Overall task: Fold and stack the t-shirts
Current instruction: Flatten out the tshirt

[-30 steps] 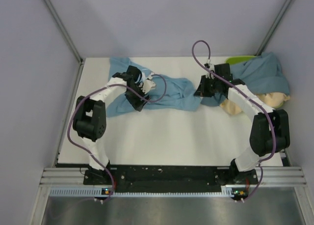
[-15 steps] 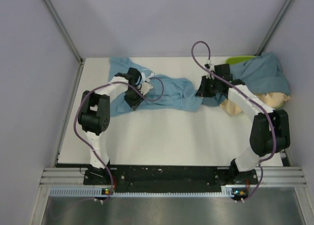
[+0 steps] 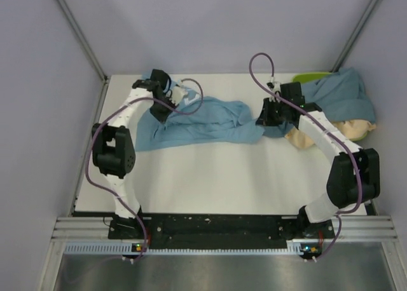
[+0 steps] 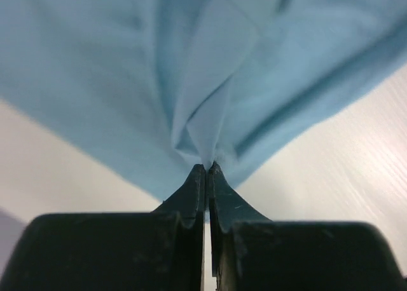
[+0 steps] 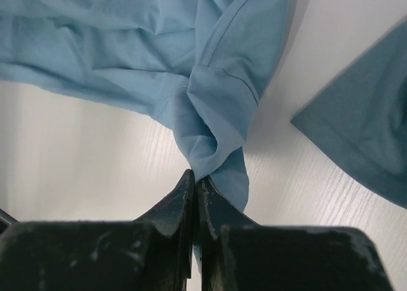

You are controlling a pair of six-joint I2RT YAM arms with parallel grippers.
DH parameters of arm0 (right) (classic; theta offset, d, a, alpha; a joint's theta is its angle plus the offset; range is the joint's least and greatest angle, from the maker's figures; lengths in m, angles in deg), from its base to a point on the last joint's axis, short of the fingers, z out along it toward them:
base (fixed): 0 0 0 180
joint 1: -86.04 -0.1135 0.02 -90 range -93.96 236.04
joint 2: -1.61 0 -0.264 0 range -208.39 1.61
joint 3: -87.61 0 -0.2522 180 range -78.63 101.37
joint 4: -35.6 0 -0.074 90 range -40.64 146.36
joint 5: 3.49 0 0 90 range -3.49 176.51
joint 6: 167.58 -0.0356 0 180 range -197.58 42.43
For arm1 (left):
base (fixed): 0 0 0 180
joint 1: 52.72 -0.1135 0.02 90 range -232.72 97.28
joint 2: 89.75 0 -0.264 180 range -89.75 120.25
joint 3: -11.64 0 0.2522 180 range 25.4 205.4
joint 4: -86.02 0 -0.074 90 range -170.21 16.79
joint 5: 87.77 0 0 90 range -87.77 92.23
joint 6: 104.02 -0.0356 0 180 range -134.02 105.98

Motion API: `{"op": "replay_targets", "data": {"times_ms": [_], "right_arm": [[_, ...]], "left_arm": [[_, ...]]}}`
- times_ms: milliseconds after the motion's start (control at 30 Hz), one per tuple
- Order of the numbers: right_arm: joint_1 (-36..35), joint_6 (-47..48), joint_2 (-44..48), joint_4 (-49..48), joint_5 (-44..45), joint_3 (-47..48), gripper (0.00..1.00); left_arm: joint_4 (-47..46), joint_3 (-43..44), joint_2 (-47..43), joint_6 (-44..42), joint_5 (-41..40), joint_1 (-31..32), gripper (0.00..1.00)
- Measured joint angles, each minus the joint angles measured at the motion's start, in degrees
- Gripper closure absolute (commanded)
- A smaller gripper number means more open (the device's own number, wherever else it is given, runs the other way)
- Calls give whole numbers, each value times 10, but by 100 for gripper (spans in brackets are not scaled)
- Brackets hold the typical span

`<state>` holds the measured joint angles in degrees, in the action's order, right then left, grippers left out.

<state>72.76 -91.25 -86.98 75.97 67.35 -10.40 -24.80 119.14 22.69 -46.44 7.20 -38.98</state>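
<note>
The light sky-blue t-shirt [image 3: 210, 122] lies crumpled and stretched across the back of the table, between my two grippers. My left gripper [image 3: 160, 112] is at its left end, shut on a pinched fold of the cloth [image 4: 203, 135], as the left wrist view [image 4: 208, 167] shows. At the shirt's right end, my right gripper [image 3: 262, 121] is shut on a rolled sleeve hem [image 5: 213, 122]; its tips [image 5: 195, 176] pinch the fabric. The slate-blue t-shirt [image 3: 343, 94] is heaped at the back right and shows in the right wrist view [image 5: 369, 138]. The beige t-shirt [image 3: 357, 129] lies partly under it.
A lime-green tray [image 3: 310, 77] peeks out from under the slate-blue shirt at the back right corner. Grey walls enclose the white table [image 3: 216, 176] at the back and on both sides. Purple cables loop off both arms.
My left gripper has closed on the light blue shirt and moved toward the back left, pulling that end with it. The right gripper has stayed shut in place.
</note>
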Motion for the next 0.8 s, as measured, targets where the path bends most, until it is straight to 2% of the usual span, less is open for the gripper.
{"op": "replay_targets", "data": {"times_ms": [100, 200, 267, 333, 367, 400, 433, 467, 567, 633, 700, 800], "right_arm": [[0, 7, 16, 13, -5, 0, 100], [0, 17, 49, 19, -22, 0, 100], [0, 21, 72, 19, -40, 1, 100], [0, 21, 91, 17, -57, 1, 100], [0, 21, 100, 16, -69, 1, 100], [0, 21, 105, 15, -77, 1, 100], [0, 20, 109, 14, -86, 1, 100], [0, 18, 110, 11, -96, 2, 100], [0, 14, 111, 9, -109, 2, 100], [0, 10, 111, 9, -111, 2, 100], [0, 8, 111, 9, -111, 2, 100], [0, 4, 108, 9, -112, 9, 100]], "left_arm": [[-22, 62, -45, 2, -10, -27, 100], [-107, 96, -110, -4, -42, -50, 100], [-152, 132, -123, -5, -62, -53, 98], [-189, 206, -93, 0, -77, -50, 70], [-210, 246, -64, 4, -82, -49, 48], [-226, 283, -31, 8, -88, -46, 36], [-235, 314, 3, 10, -94, -45, 29], [-238, 344, 40, 13, -101, -42, 26], [-219, 386, 134, 13, -110, -38, 24], [-186, 352, 158, 8, -100, -39, 24], [-163, 273, 141, -10, -73, -40, 25], [-140, 65, 34, -74, -11, -45, 27]]}}
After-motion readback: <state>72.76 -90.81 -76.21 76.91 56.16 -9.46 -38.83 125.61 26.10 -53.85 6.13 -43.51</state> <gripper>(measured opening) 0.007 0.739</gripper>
